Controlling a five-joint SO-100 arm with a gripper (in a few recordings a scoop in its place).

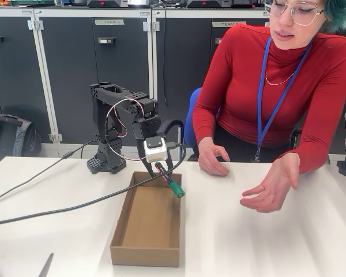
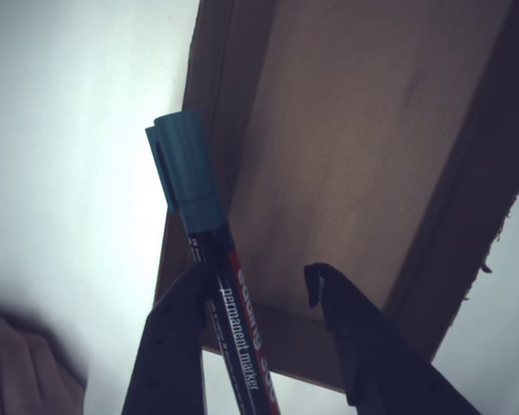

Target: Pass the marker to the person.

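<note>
- Marker [image 2: 221,285]: smooth plastic barrel, dark and slightly glossy, with printed lettering; cap matt plastic, ribbed by a clip along one side.
- Gripper [image 1: 163,168]: matt black plastic fingers [image 2: 169,354], faint layered texture; white smooth plastic block above them in the fixed view.
- Box [image 1: 120,231]: plain brown cardboard, matt, raw fibrous edges, slight fraying at one corner in the wrist view.
- Table [image 1: 248,242]: smooth white top, low sheen, soft reflections.
- Person [image 1: 277,75]: red knit cloth top, matt, finely ribbed; blue woven lanyard; thin metal necklace.
- Cables [image 1: 57,208]: black, smooth rubbery sheath.
- Cabinets [image 1: 75,69]: dark matt panels.
</note>
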